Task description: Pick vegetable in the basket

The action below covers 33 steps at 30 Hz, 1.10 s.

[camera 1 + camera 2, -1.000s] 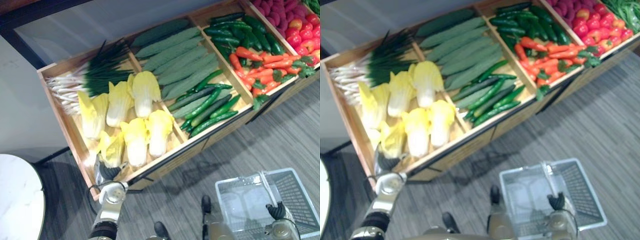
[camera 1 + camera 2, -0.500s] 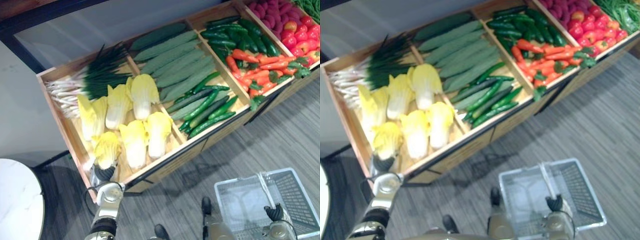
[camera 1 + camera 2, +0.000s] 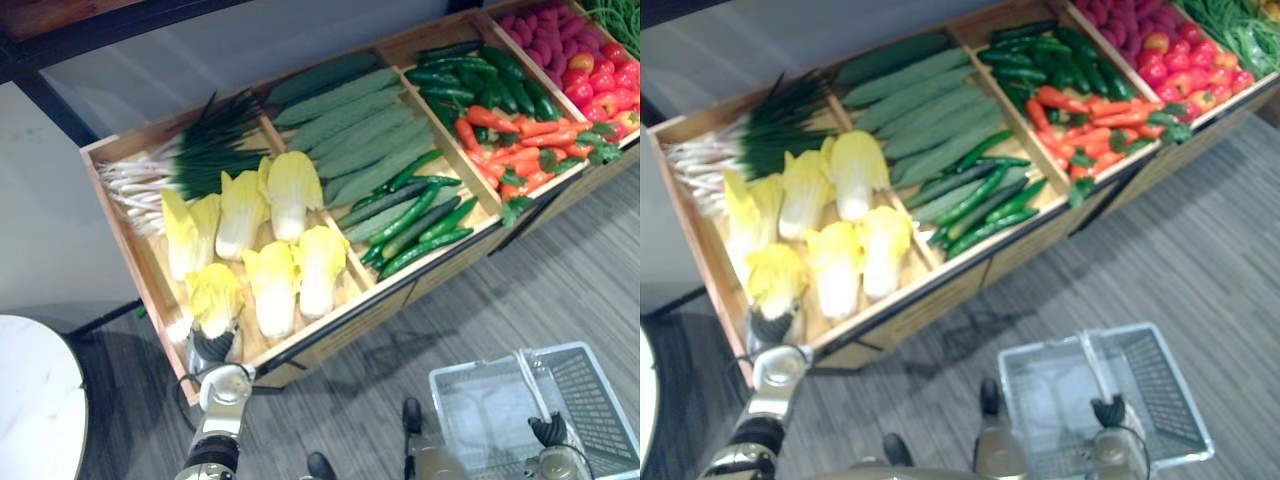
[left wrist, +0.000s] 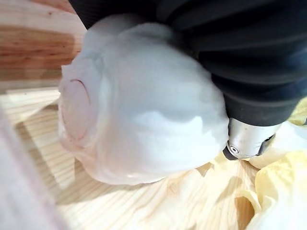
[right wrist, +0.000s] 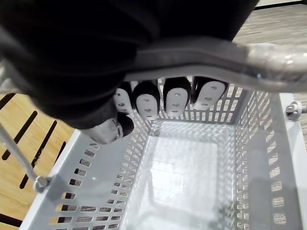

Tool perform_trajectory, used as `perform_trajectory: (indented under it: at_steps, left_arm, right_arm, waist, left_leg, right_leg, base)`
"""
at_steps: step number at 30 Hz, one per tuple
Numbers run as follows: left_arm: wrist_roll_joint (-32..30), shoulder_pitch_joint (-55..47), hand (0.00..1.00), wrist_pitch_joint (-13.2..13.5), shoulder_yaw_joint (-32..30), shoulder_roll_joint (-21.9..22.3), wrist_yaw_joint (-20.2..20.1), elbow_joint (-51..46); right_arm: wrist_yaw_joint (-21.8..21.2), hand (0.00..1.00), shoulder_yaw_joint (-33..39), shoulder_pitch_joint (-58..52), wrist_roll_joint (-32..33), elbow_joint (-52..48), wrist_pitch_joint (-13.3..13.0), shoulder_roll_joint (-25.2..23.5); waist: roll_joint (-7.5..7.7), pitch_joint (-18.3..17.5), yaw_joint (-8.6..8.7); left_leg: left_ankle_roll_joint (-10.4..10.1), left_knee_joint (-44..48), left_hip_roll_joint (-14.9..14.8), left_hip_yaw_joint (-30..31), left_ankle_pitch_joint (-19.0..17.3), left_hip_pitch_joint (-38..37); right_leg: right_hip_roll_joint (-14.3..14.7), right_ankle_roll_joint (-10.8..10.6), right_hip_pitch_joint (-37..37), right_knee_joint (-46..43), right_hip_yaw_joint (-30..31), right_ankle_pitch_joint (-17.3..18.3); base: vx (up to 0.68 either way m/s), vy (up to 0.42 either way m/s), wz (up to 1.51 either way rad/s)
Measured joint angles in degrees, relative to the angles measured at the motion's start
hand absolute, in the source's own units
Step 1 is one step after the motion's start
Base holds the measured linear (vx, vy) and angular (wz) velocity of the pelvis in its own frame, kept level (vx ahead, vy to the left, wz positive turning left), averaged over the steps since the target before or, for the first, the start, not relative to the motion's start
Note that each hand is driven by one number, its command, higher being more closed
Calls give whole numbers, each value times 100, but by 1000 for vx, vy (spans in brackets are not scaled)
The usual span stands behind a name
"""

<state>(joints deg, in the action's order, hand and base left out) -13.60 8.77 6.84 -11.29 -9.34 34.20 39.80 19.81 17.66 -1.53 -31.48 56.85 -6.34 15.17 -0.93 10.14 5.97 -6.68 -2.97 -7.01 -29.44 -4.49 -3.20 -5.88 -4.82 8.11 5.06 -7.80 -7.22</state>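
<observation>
- My left hand (image 3: 212, 347) sits low in the left of the left eye view, at the front corner of the wooden crate (image 3: 128, 262).
- Its fingers are curled round the white stem end of a yellow cabbage (image 3: 214, 296). In the left wrist view that pale base (image 4: 139, 120) lies tight against my dark cover, with the crate's wooden floor under it.
- The cabbage's leafy end points up the frame, just beside the other cabbages (image 3: 270, 285); spring onions (image 3: 170, 160) lie above them.
- My right hand (image 5: 176, 98) is wrapped round the handle (image 5: 206, 55) of the grey basket (image 3: 480, 400), which hangs at the lower right above the floor.
- The basket holds nothing inside.
</observation>
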Motion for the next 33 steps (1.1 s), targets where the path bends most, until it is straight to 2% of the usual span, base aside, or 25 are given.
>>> perform_trajectory:
  at_steps: [6,14,18,22,27,33]
  left_arm:
    - [9,-284,100,-83,216,267,-322,-726]
    - [208,-644,100,-80,254,608,-383,-1642]
    - [227,-832,100,-79,253,738,-421,-1960]
    - [229,-930,100,-77,242,869,-427,-2217]
    - [229,-1117,100,-74,163,914,-325,-2829]
    - [206,-1132,100,-72,-39,913,-185,-3480]
  right_arm:
    - [-18,100,227,-45,0,2,48,-78]
    - [-39,100,367,-63,-2,1,92,-115]
    - [-41,100,443,-152,-3,1,107,-157]
    - [-44,100,456,-298,-3,1,111,-171]
    - [-44,100,458,-319,-12,29,112,-257]
    - [-44,100,496,-300,-15,35,109,-270]
  waist:
    - [10,-11,-6]
    - [22,-81,-35]
    - [35,-209,-123]
    - [55,-376,-141]
    - [165,-522,-154]
    - [219,-578,-155]
  left_leg:
    - [20,30,-17,196,14,-4]
    - [74,101,-29,325,50,30]
    - [104,105,-28,349,72,37]
    - [139,95,-4,481,111,104]
    - [155,-7,35,513,181,84]
    - [161,-16,46,510,188,33]
  right_leg:
    - [-25,0,-134,-10,-188,1]
    - [-48,0,-145,-103,-291,8]
    - [-60,8,-143,-115,-304,14]
    - [-103,8,-145,-116,-432,14]
    - [-128,8,-146,-116,-447,12]
    - [-133,7,-188,-115,-444,11]
  base:
    - [-19,-25,16]
    - [-68,-43,7]
    - [-64,-44,2]
    - [-30,-30,16]
    - [-17,-14,5]
    - [0,0,0]
